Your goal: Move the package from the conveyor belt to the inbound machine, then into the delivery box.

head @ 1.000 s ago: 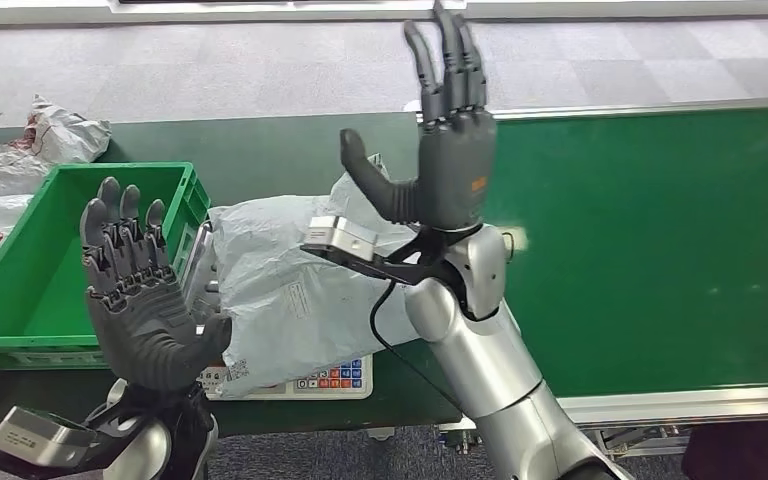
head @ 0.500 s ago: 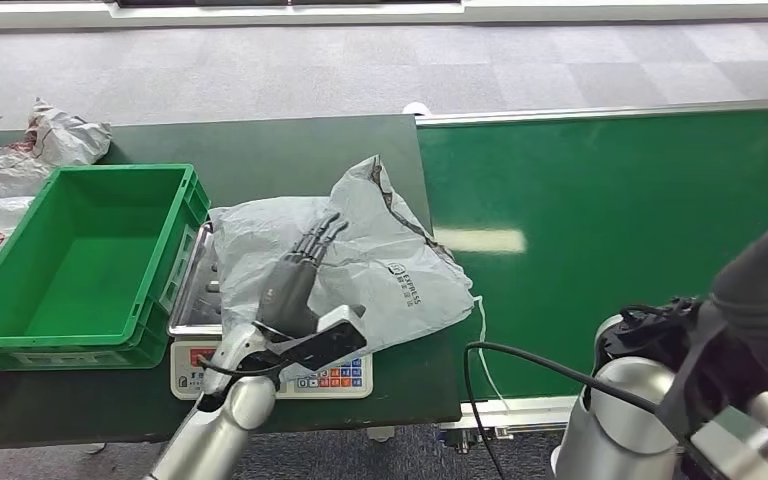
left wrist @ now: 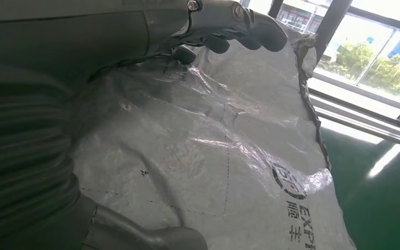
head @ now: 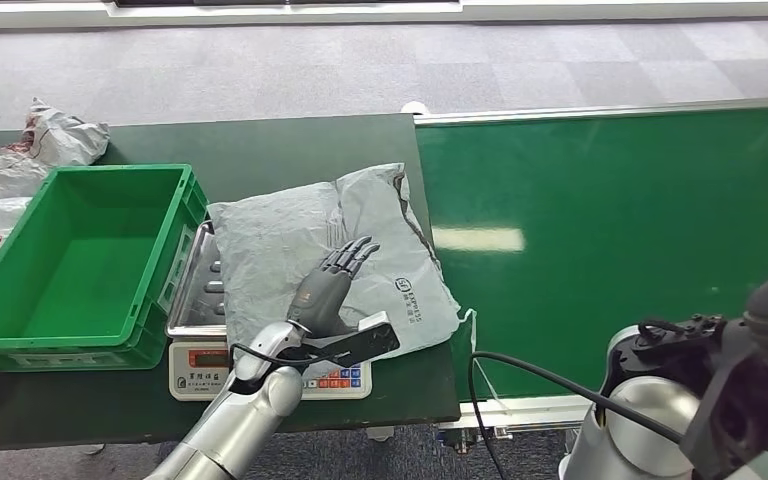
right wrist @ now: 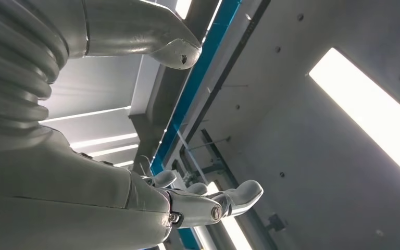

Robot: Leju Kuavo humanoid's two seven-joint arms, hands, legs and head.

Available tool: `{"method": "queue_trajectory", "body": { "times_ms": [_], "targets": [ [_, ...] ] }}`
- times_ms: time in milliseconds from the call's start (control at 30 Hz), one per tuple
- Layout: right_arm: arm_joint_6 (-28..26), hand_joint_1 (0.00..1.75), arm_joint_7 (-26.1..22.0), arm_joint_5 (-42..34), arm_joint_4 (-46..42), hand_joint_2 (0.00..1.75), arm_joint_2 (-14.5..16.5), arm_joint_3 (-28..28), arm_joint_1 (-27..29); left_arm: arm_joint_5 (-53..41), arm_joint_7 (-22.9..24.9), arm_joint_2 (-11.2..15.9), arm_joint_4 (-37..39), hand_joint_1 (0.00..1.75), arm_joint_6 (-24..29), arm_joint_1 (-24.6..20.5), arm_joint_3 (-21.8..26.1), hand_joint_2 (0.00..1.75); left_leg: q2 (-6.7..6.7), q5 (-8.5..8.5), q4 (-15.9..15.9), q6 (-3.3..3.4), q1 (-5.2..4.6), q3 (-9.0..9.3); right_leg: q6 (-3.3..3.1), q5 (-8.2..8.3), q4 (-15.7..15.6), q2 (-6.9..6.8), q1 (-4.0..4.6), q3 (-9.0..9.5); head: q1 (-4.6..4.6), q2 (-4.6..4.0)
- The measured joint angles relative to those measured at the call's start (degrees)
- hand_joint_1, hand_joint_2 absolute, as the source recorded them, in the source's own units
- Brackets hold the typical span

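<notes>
Package [head: 330, 250]: on scale [head: 200, 355], weighing step. Left hand [head: 332, 285] flat on it, fingers spread, holding nothing. Next, likely: grasp, shift to green box [head: 175, 200]

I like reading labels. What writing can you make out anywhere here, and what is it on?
"EXPRESS": grey package, beside a round logo; the left wrist view shows "EXP" plus Chinese characters, cut off.
Scale: red display and coloured keys, too small to read.
Green bin: front label, unreadable.

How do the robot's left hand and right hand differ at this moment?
The left hand rests flat on the grey package on the scale; the right hand touches nothing. The left hand lies low over the table; the right hand faces the ceiling lights. Both have their fingers apart and grip nothing.
</notes>
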Motion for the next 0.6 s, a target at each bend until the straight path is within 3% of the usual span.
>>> {"method": "queue_trajectory", "body": {
  "times_ms": [67,200,600],
  "targets": [
    [0.0,0.0,0.0,0.0,-0.1,1.75,0.0,0.0,0.0,-1.1,0.5,-0.2,1.1,0.0,0.4,-0.6,-0.1,1.75,0.0,0.0,0.0,0.0,0.0,0.0,0.0,0.0,0.0,-0.01,0.0,0.02,-0.01,0.0],
    [0.0,0.0,0.0,1.1,0.0,1.75,0.0,0.2,0.0,-4.9,2.0,-1.3,5.0,1.75,1.8,-2.9,-0.3,1.75,-0.08,0.01,0.0,0.01,-0.01,0.02,0.01,0.01,0.0,-0.07,-0.01,0.08,0.01,0.0],
    [0.2,0.0,0.0,1.5,1.3,1.75,0.0,0.7,-0.1,-8.1,4.1,-3.4,14.0,1.75,5.5,-8.7,-0.4,1.75,-0.08,0.03,0.0,-0.01,0.04,0.01,0.01,0.01,0.0,-0.12,-0.05,0.09,0.0,0.0]
  ]
}}
